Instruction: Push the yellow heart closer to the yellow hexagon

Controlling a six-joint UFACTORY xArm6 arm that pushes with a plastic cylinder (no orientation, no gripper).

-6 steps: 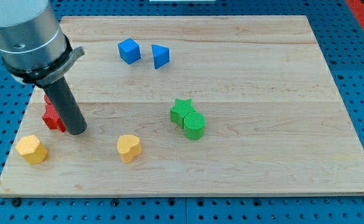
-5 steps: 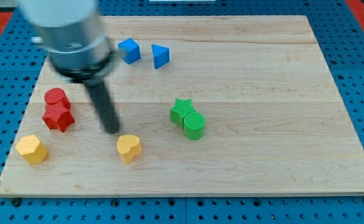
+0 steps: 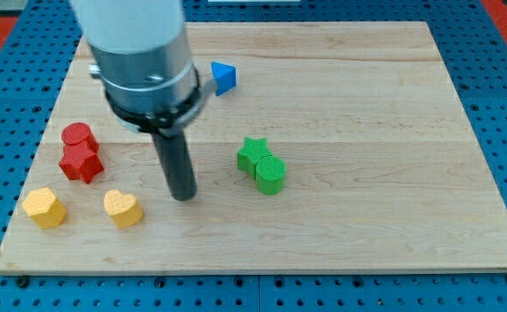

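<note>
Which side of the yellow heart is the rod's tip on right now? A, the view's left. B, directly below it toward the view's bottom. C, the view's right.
C: my tip stands on the board to the view's right of the yellow heart, apart from it, with the yellow hexagon on the heart's far side.

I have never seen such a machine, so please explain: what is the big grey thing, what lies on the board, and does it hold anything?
The grey cylinder is the end of a robot arm. It has no hand, only a dark rod; my tip slides on the wooden board and pushes blocks, so nothing is held. There is one camera view, looking down at the board from the front. On the board lie a yellow heart and a yellow hexagon near the view's bottom left, two red blocks above them, two touching green blocks in the middle, and a blue block at the top. My tip stands to the right of the heart, apart from it.
</note>
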